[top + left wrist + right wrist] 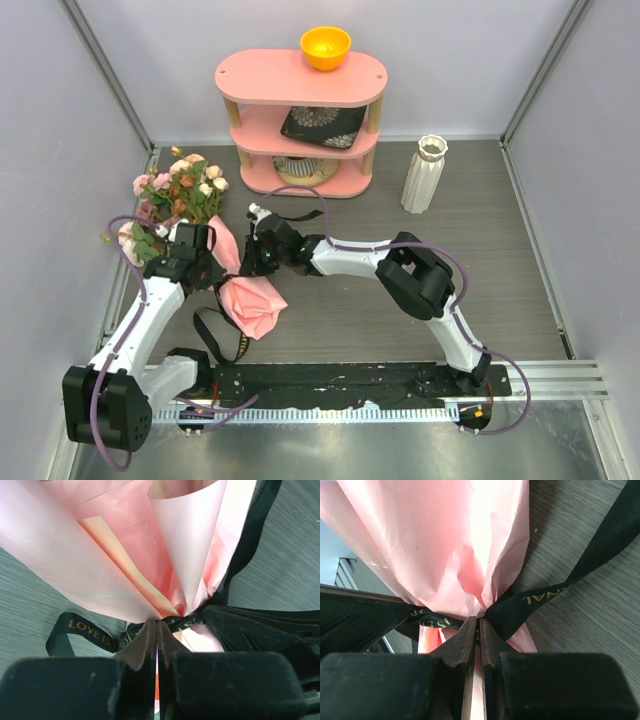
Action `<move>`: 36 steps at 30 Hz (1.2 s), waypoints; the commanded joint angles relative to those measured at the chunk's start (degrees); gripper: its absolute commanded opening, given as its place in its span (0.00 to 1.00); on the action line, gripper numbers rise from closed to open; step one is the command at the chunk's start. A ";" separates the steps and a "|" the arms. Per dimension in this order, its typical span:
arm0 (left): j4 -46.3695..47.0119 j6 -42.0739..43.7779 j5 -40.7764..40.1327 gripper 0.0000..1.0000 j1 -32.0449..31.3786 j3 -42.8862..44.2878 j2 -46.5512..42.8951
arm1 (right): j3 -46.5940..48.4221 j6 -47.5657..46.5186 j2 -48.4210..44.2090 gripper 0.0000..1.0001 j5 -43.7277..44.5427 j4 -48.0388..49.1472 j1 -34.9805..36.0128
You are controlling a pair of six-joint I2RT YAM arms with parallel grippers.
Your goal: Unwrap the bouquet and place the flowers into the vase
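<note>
Left pincer (157, 630) and right pincer (479, 627) are both pinched shut on the tied waist of the bouquet (252, 305), left of centre in my top view, where I judge the thin paper crumples, so I'd tug the slick black ribbon (545, 597).

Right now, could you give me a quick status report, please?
Left gripper, right gripper both shut on ribbon. Bouquet wrapped, tied. Vase upright, back right; shelf beside it.
</note>
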 commanded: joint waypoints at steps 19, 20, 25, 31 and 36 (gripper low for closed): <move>1.21 1.39 0.73 0.07 0.17 1.33 -2.01 | -6.13 8.17 -9.79 0.15 -2.40 10.73 4.80; 1.29 1.39 0.12 0.07 0.25 1.24 -1.83 | -6.31 9.06 -9.35 0.15 -2.22 11.53 4.80; 1.55 -0.10 -4.54 0.00 0.51 0.71 -1.57 | -7.01 11.97 -7.59 0.14 1.20 13.21 4.80; 3.31 -0.98 -4.29 0.00 0.69 -0.17 -0.95 | -5.87 13.55 -5.31 0.13 1.73 13.03 4.71; 3.75 -0.90 -4.02 0.00 0.78 -0.34 -0.77 | -5.17 13.82 -4.43 0.15 4.10 10.40 4.27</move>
